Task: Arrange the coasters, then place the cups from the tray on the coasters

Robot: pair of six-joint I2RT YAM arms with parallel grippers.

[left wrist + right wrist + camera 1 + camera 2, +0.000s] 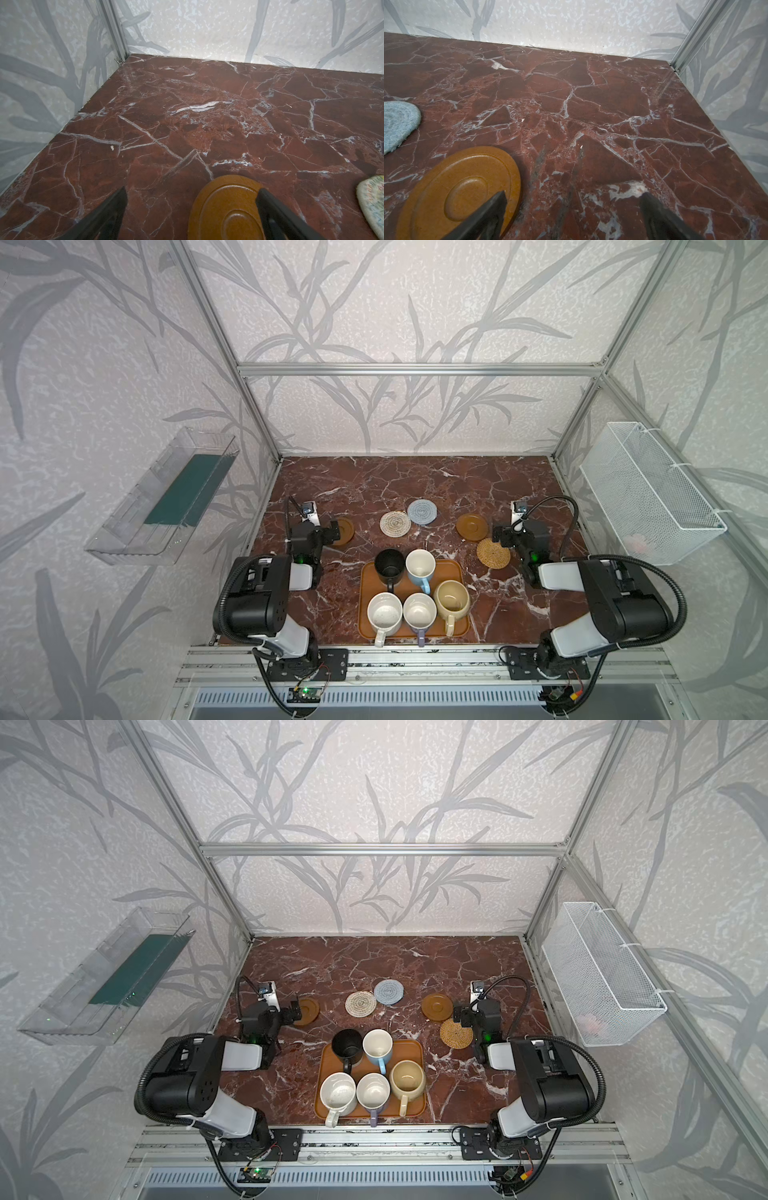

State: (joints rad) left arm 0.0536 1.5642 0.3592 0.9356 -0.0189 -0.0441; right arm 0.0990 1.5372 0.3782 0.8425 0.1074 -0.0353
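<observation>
The left tool (193, 190) and right tool (574, 193) — both spread, empty — should centre low over the left wooden coaster (226, 209) and right wooden coaster (463, 187) before pinching.

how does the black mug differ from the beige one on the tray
Colour: the black mug is dark inside and out; the beige mug is yellowish with a pale inside. Place: the black mug stands at the far left corner of the tray, the beige mug on its right side, nearer the front. Both are upright, handles toward the front edge.
</observation>
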